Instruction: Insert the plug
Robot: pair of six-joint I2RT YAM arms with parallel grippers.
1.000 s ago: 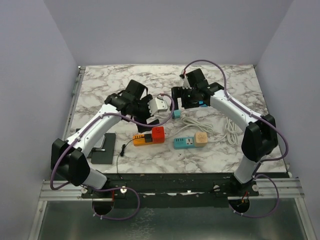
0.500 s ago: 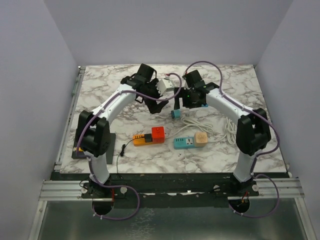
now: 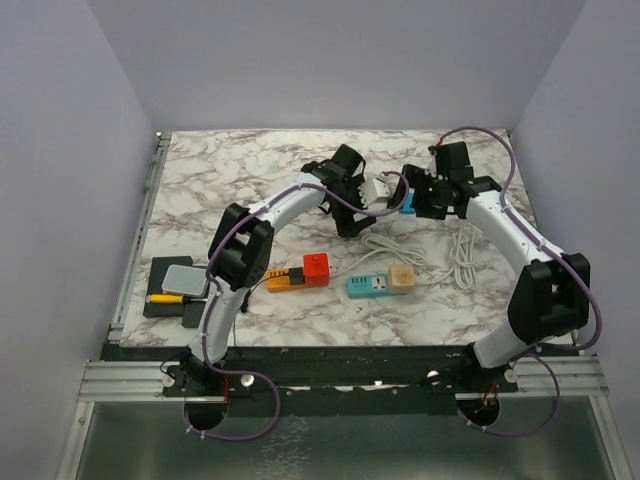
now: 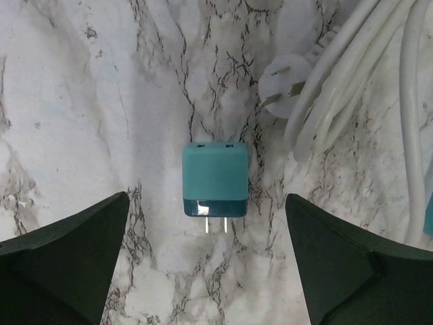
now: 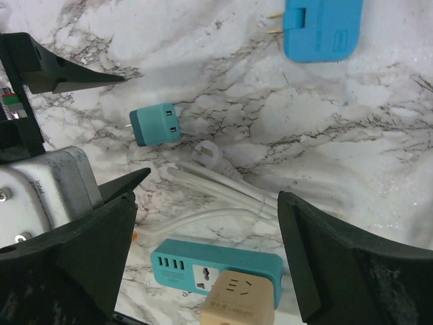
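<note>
You are holding your left gripper (image 4: 206,200) above the teal plug (image 4: 215,177), fingers spread wide, gripping nothing; the plug is lying flat mid-bench, toward the far edge. The power strip (image 5: 216,261) is sitting nearer the near edge. Your right gripper (image 5: 214,186) is hanging open, empty. Grasping and inserting both look yet to come.

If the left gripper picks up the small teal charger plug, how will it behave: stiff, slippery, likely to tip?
The teal charger plug looks like a rigid plastic block, so it should not flex. Its glossy sides may be slightly slippery. It lies flat on the marble table, so a push would probably slide it rather than tip it.
</note>
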